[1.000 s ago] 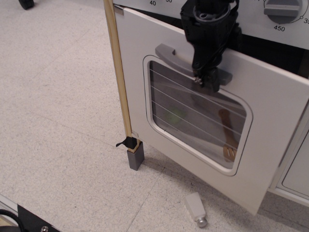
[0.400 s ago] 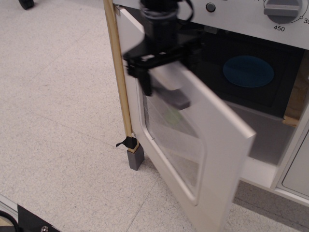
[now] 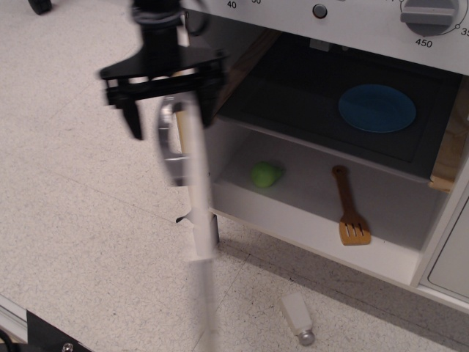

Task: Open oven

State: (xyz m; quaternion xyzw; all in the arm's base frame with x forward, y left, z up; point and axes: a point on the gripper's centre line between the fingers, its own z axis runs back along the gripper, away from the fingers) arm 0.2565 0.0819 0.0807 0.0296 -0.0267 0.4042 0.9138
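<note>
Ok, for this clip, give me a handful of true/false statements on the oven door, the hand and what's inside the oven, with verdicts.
1. The oven door is swung wide open, seen edge-on. True.
2. The hand is shut on the door handle. False: its fingers are spread, straddling the top of the door.
3. A green ball and a wooden spatula lie on the oven floor. True.
4. The blue disc lies on the floor outside the oven. False: it sits inside, at the back.
5. A small white object lies on the floor in front of the oven. True.
</note>
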